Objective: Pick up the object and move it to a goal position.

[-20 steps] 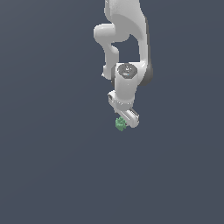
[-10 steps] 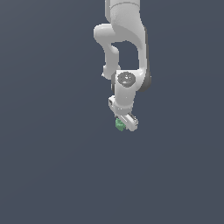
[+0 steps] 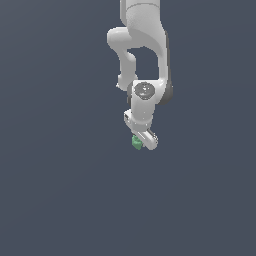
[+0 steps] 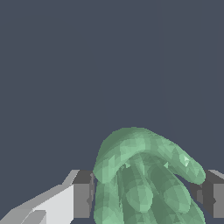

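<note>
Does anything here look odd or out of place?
Nothing stands out. The gripper has its fingers on either side of the green object, over a plain grey floor. No damage shows.

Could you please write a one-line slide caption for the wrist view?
Wrist view: lumpy green object sits between the two dark fingertips of the gripper above a plain grey surface.
</note>
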Action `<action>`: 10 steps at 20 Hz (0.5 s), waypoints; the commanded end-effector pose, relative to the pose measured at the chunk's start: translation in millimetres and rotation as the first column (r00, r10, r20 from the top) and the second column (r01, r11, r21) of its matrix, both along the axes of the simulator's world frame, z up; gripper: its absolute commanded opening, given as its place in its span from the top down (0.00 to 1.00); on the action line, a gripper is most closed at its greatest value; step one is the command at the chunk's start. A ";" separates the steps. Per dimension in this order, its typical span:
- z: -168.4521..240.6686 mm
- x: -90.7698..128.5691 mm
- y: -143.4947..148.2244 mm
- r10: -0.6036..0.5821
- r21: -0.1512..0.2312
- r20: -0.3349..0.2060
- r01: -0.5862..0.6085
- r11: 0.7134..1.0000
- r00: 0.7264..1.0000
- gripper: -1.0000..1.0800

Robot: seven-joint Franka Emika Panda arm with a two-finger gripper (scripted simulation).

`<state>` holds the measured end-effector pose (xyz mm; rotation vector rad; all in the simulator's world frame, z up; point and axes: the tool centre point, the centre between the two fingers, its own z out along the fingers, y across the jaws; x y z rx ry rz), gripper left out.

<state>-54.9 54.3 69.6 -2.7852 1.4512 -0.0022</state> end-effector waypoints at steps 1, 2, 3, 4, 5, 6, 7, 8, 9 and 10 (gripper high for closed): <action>-0.1 0.0 -0.2 0.000 0.000 0.000 0.000 1.000 1.000 1.00; 0.2 -0.1 -0.1 0.000 0.000 0.000 0.000 1.000 1.000 1.00; 0.8 -0.3 0.0 0.000 0.000 0.000 0.000 1.000 1.000 1.00; 1.9 -0.7 0.3 0.000 0.000 0.000 0.000 1.000 1.000 1.00; 3.5 -1.3 0.6 0.000 0.000 0.000 0.000 1.000 1.000 1.00; 5.4 -2.0 1.0 0.000 0.000 0.000 0.000 1.000 1.000 1.00; 7.9 -2.8 1.6 0.000 0.000 0.000 0.000 1.000 1.000 1.00; 10.7 -3.9 2.2 0.000 0.000 0.000 0.000 1.000 1.000 1.00; 14.1 -5.0 2.9 0.000 0.000 0.000 0.000 1.000 1.000 1.00; 17.8 -6.4 3.7 0.000 0.000 0.000 0.000 1.000 1.000 1.00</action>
